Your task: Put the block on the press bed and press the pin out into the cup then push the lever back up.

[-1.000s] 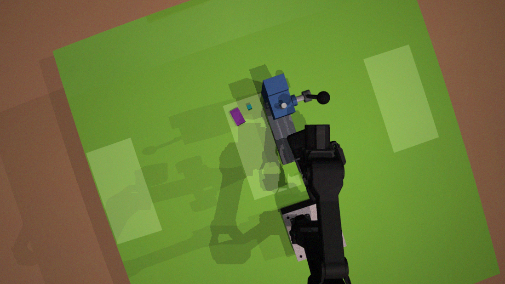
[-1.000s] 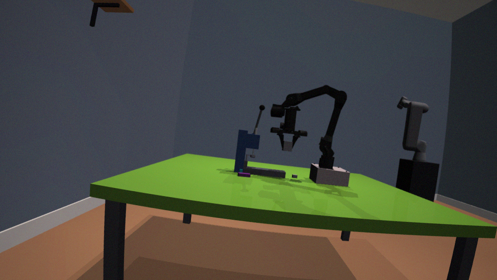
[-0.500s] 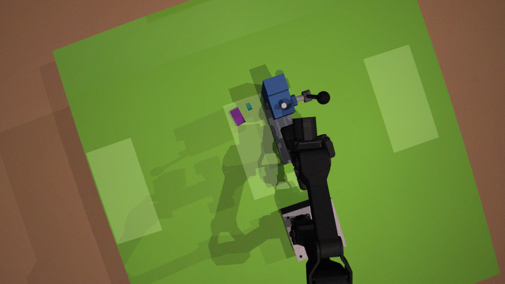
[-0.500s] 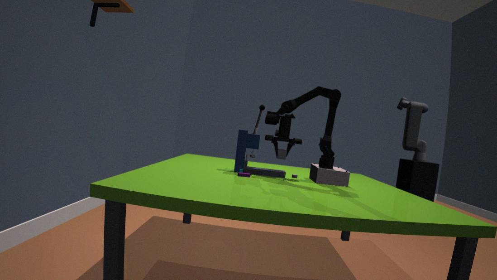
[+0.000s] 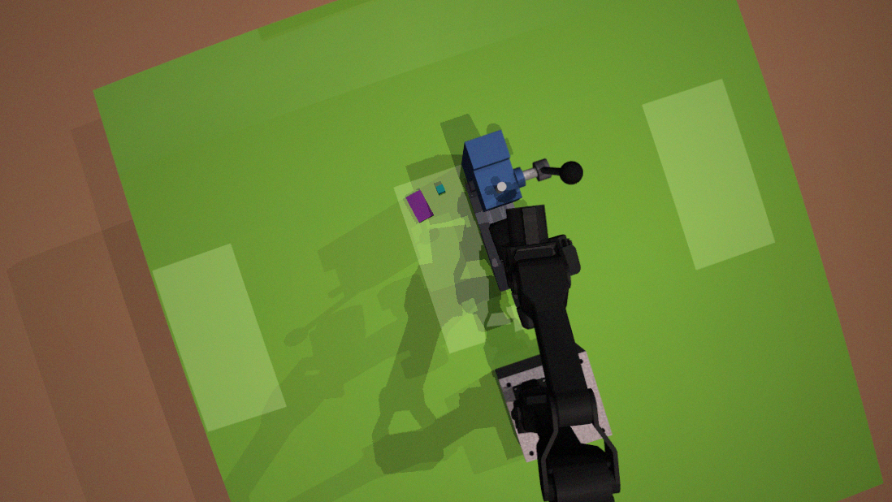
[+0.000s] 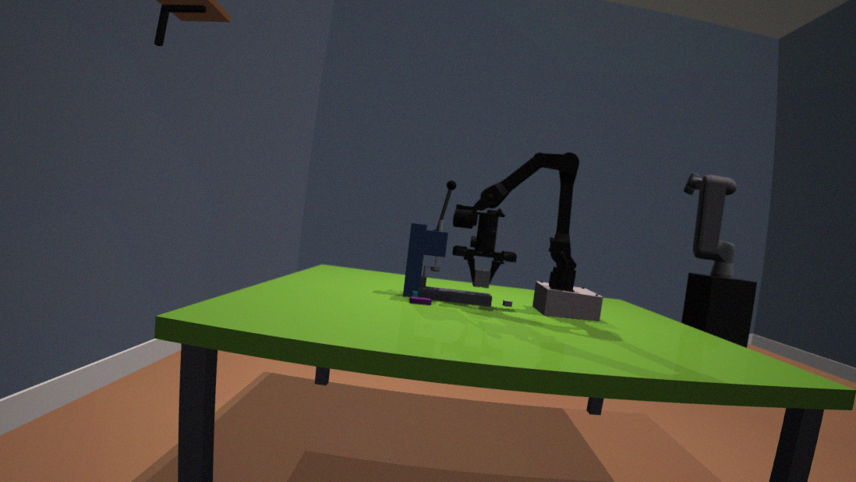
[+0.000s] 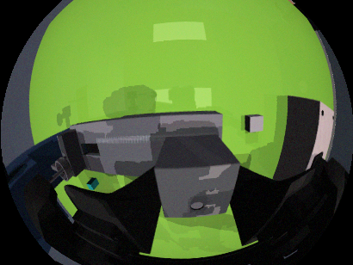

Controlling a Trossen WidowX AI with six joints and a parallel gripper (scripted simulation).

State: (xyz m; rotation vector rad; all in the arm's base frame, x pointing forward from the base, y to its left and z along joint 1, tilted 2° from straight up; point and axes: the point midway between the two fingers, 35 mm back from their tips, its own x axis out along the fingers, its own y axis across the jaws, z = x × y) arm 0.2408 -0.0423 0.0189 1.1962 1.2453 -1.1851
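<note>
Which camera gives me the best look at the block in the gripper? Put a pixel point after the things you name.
The wrist view: the gray block [image 6: 481, 278] [image 7: 195, 189] fills its lower middle, pin end visible, between the gripper's [image 6: 481, 280] [image 7: 195, 191] fingers. The exterior view shows it small, above the bed [image 6: 458, 295] [image 7: 125, 150]. From the top, the arm hides it.

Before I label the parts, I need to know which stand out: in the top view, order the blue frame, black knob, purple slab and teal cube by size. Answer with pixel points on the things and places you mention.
1. Blue frame [image 5: 490, 153] [image 6: 413, 257] [image 7: 36, 152]
2. Black knob [image 5: 571, 172] [image 6: 451, 185] and purple slab [image 5: 418, 206] [image 6: 420, 301]: too alike to rank
3. Teal cube [image 5: 439, 188] [image 6: 414, 293] [image 7: 92, 183]
</note>
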